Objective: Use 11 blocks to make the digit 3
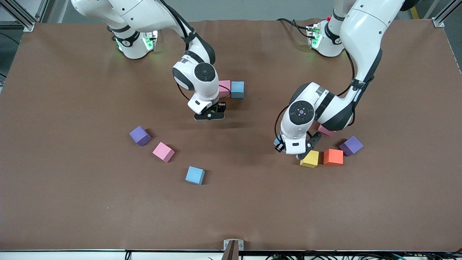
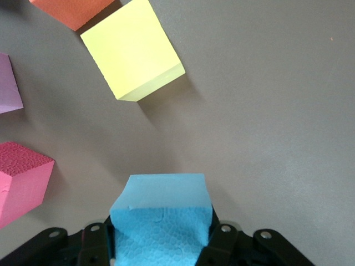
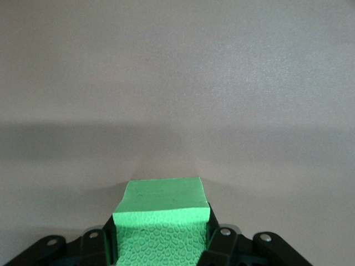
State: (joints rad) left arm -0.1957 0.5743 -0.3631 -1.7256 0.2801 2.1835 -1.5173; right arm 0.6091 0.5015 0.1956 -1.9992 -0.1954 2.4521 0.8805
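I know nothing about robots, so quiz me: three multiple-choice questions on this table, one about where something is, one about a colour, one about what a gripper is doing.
1. What lies right beside the yellow cube?
A. the orange cube
B. a green cube
C. a purple cube near the right arm's end

2. What colour is the cube in the right gripper?
A. red
B. green
C. yellow

3. What is the left gripper doing?
A. standing open, holding nothing
B. resting shut on the table
C. shut on a light blue cube

Answers:
1 A, the orange cube sits next to it.
2 B, the right wrist view shows a green cube between its fingers.
3 C, the left wrist view shows the light blue cube clamped.
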